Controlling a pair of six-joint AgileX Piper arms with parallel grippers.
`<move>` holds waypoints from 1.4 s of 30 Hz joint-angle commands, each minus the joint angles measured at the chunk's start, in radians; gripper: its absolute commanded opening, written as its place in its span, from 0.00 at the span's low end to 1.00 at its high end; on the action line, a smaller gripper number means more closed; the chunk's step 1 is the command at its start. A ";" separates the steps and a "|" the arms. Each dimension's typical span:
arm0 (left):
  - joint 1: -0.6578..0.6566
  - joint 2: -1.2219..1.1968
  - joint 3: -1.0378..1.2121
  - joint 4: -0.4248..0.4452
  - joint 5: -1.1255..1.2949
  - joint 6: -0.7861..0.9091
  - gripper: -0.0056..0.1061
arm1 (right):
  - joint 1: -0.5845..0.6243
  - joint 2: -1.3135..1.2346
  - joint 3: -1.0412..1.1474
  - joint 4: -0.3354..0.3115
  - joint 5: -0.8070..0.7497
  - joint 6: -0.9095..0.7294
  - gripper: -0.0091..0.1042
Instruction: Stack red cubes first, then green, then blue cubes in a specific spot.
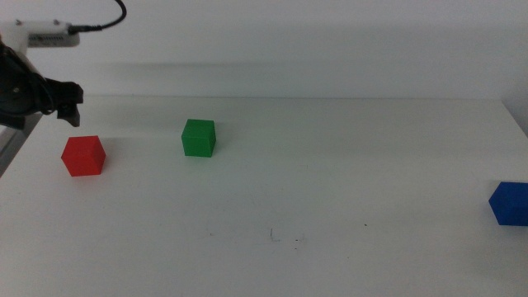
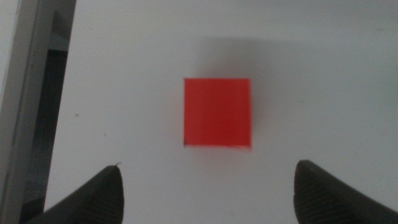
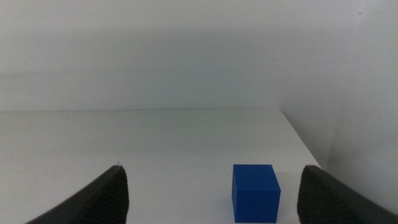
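With its fingers spread wide, the left gripper hangs above the red cube at the bench's nine o'clock edge, apparently lined up to grasp it first, while the right gripper, equally wide, waits facing the blue cube at three o'clock.

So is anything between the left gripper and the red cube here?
Nothing visible. The left gripper hangs open above the red cube, with only bare white table around it. The green cube sits apart, off to one side.
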 commanded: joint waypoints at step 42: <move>-0.656 0.154 -0.077 0.179 -0.006 -0.651 0.03 | -0.007 -0.005 0.003 -0.011 -0.006 0.000 0.88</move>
